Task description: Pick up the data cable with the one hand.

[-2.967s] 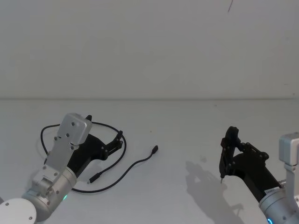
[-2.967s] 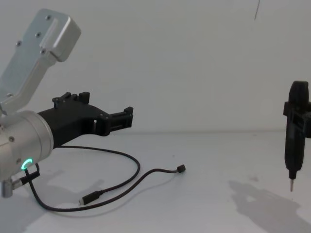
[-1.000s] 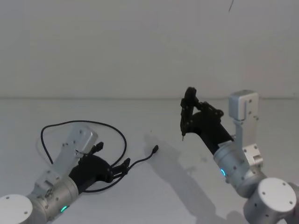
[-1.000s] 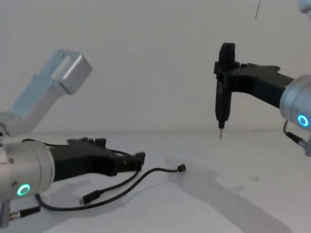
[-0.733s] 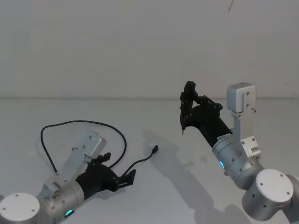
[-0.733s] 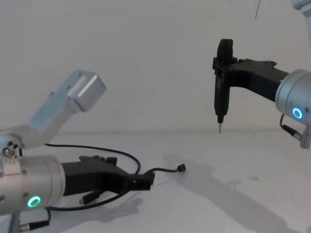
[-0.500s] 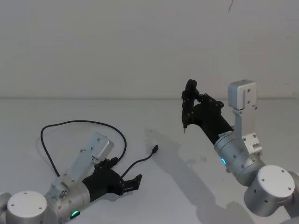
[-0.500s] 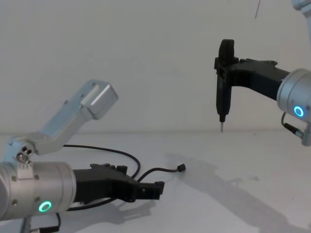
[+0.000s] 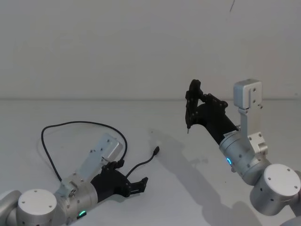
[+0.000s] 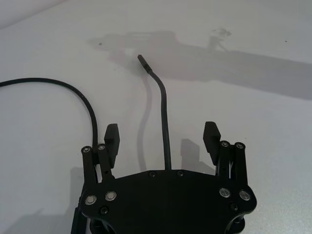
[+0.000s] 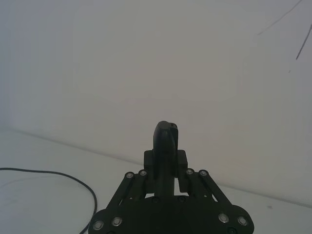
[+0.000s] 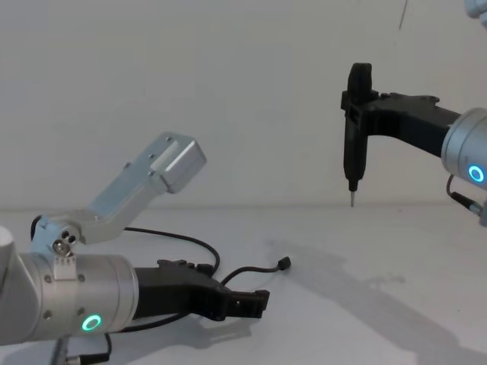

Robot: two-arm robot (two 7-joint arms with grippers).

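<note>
Data cable, head view: black cord (image 9: 70, 123) lying on the left side of the white table (image 9: 197, 188) in a loose loop. One plug (image 9: 156, 151) points away toward the bare pale wall (image 9: 141, 47).
Left gripper, head view: low over the table (image 9: 131, 174), reaching forward along the cable's near stretch.
Right gripper, head view: raised right of centre (image 9: 189, 113), well apart from the cable, its tool's tip pointing down.
Left wrist view: fingers (image 10: 112, 141) spread wide. The cable runs lengthwise between them, clear of both, straight out to its plug.
Right wrist view: fingers (image 11: 165, 139) closed on a black pen-like tool.
Chest view: the left gripper (image 12: 245, 303) is level just above the table, with the cable behind it. The right gripper (image 12: 354, 129) is high and about level, holding a black tool upright.
</note>
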